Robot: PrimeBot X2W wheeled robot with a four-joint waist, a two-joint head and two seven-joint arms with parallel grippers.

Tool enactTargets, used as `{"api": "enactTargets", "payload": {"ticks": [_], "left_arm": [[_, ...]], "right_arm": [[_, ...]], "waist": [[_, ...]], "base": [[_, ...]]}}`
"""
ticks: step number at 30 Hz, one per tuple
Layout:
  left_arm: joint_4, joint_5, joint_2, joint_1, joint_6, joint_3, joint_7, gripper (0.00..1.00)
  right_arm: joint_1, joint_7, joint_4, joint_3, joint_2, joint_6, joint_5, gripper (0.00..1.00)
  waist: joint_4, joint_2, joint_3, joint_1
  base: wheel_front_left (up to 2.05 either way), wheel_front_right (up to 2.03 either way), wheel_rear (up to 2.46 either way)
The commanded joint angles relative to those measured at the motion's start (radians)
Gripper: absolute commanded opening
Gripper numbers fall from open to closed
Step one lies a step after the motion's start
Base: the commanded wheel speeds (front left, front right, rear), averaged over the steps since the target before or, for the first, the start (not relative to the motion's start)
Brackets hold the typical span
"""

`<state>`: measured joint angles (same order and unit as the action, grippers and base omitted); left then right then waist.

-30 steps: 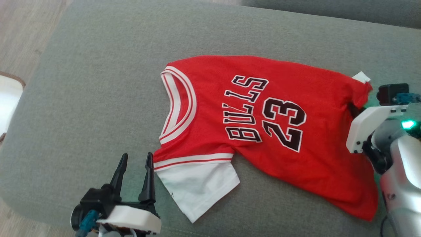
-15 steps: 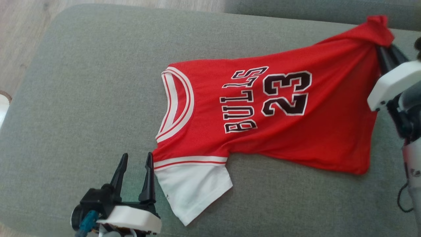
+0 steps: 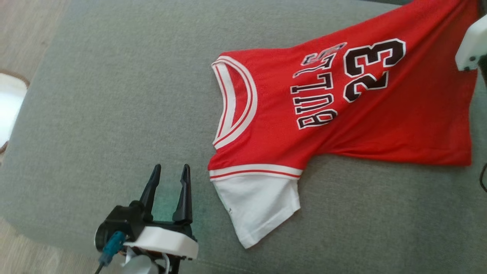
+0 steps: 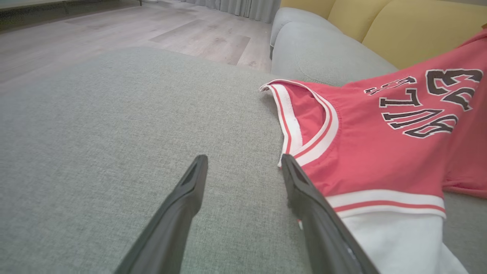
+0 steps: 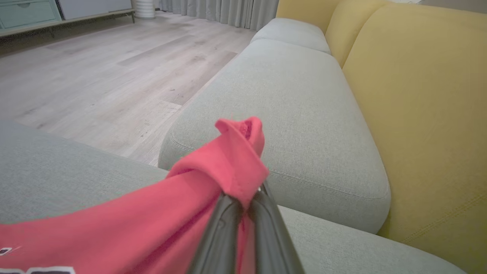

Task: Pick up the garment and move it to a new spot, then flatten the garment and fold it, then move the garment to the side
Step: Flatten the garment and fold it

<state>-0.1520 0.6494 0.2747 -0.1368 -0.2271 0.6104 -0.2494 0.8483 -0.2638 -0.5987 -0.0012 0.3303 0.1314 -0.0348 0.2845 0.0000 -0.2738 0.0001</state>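
The garment point(image 3: 342, 114) is a red jersey with white trim, a white sleeve and black "BULLS 23" lettering. Its collar and sleeve lie on the grey sofa cushion point(image 3: 114, 95), and its hem end rises to the upper right. My right gripper point(image 5: 241, 198) is shut on a bunched fold of the red hem point(image 5: 236, 160), held above the cushion; its white housing point(image 3: 470, 47) shows at the head view's right edge. My left gripper point(image 3: 169, 179) stands open over bare cushion just left of the white sleeve point(image 3: 258, 201). In the left wrist view its right finger point(image 4: 300, 190) sits beside the garment point(image 4: 361, 152).
Yellow back cushions point(image 5: 418, 95) rise behind the grey seat. A second grey seat cushion point(image 5: 285, 114) lies beyond the held hem. Wooden floor point(image 5: 95, 76) runs past the sofa's edge. A white round object point(image 3: 9, 110) sits at the head view's left edge.
My right gripper closed on the hem at the jersey's far corner and lifted it up and away, stretching the red cloth. The head camera shifted. The left gripper stayed open.
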Motion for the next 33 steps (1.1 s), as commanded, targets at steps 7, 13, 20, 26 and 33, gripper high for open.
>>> {"api": "enactTargets", "payload": {"ticks": [7,13,20,26,33], "left_arm": [[0.013,-0.018,-0.004,-0.028,0.008,-0.050,-0.012,1.00],[0.015,-0.028,0.001,-0.019,0.009,-0.063,-0.012,1.00],[0.017,-0.033,0.014,-0.021,0.005,-0.073,-0.011,1.00],[0.014,-0.026,0.027,0.008,-0.013,-0.077,-0.001,1.00],[0.009,-0.008,0.039,0.075,-0.023,-0.068,0.013,1.00]], "right_arm": [[0.034,0.133,-0.101,0.023,-0.051,-0.001,0.032,1.00],[-0.016,0.201,-0.077,0.064,-0.061,-0.001,-0.017,1.00],[-0.193,0.270,0.055,0.056,-0.091,-0.001,-0.046,1.00],[-0.411,0.288,0.188,0.011,-0.190,-0.001,-0.039,1.00],[-0.676,0.300,0.344,-0.016,-0.270,-0.001,-0.022,1.00]], "waist": [[0.000,0.0000,-0.006,-0.0001],[-0.043,0.0000,0.020,-0.0001],[-0.113,0.0000,0.092,-0.0001],[-0.158,0.0000,0.174,-0.0001],[-0.174,0.0000,0.265,-0.0001]], "base": [[0.00,0.00,0.00],[0.00,0.00,0.00],[0.00,0.00,0.00],[0.00,0.00,0.00],[0.00,0.00,0.00]]}}
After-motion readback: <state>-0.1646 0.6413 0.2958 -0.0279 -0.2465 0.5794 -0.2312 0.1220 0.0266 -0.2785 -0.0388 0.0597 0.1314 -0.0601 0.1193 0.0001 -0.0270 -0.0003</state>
